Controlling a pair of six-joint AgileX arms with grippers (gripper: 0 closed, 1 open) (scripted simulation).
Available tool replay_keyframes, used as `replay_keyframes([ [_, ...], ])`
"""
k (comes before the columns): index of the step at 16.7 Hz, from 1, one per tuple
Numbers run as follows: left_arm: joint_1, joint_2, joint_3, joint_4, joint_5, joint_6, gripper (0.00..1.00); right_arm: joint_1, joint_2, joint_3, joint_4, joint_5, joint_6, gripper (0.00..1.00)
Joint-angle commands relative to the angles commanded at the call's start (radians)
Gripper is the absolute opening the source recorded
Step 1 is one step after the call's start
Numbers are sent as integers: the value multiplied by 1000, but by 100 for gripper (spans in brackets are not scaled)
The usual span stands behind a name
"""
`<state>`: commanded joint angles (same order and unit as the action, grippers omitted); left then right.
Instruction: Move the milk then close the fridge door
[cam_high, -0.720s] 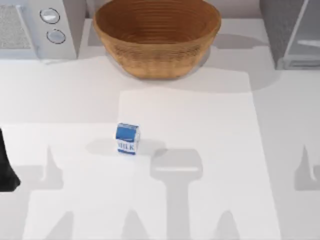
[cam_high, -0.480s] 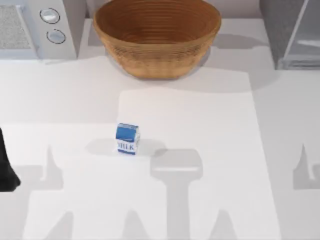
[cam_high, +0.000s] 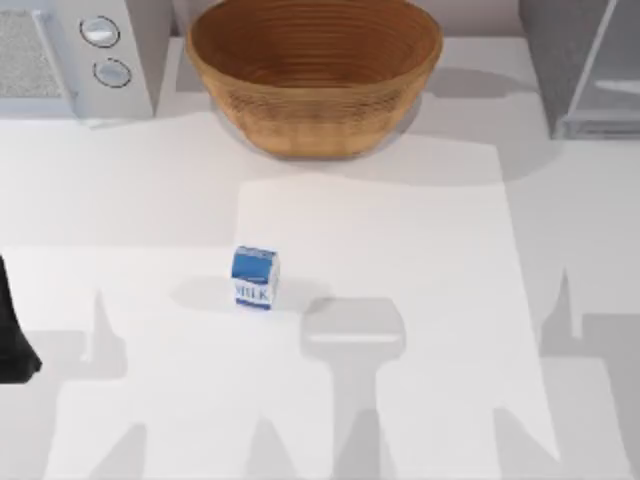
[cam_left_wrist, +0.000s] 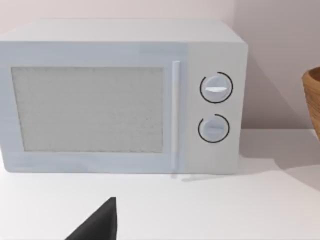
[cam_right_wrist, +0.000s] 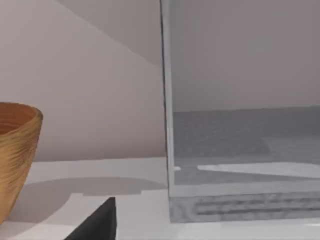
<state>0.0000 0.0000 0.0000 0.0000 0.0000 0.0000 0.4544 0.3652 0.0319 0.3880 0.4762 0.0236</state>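
Observation:
The milk (cam_high: 254, 278), a small blue carton with a white lettered band, stands upright on the white table left of centre, with no gripper touching it. The fridge door (cam_high: 612, 62), a pale glassy panel, angles off the dark grey speckled cabinet (cam_high: 556, 50) at the far right corner. In the right wrist view the fridge door (cam_right_wrist: 240, 100) looms close, with a dark tip of my right gripper (cam_right_wrist: 97, 224) low in front of it. My left gripper (cam_high: 10, 335) is parked at the table's left edge, and its dark tip (cam_left_wrist: 100, 226) faces the microwave.
A large wicker basket (cam_high: 315, 75) stands at the back centre, between the microwave (cam_high: 70, 55) at the back left and the fridge. The basket's rim (cam_right_wrist: 15, 150) also lies beside the fridge in the right wrist view. Open tabletop surrounds the carton.
The right arm's shadow on the table's right side has slid leftward and grown. The milk and the left arm have not moved.

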Motion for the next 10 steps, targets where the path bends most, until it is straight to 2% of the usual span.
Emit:
replay_keyframes([
  [6,0,0,0,0,0,0,100,313,268,-6,221,325,-9,100],
  [10,0,0,0,0,0,0,100,457,391,-8,331,445,-6,100],
])
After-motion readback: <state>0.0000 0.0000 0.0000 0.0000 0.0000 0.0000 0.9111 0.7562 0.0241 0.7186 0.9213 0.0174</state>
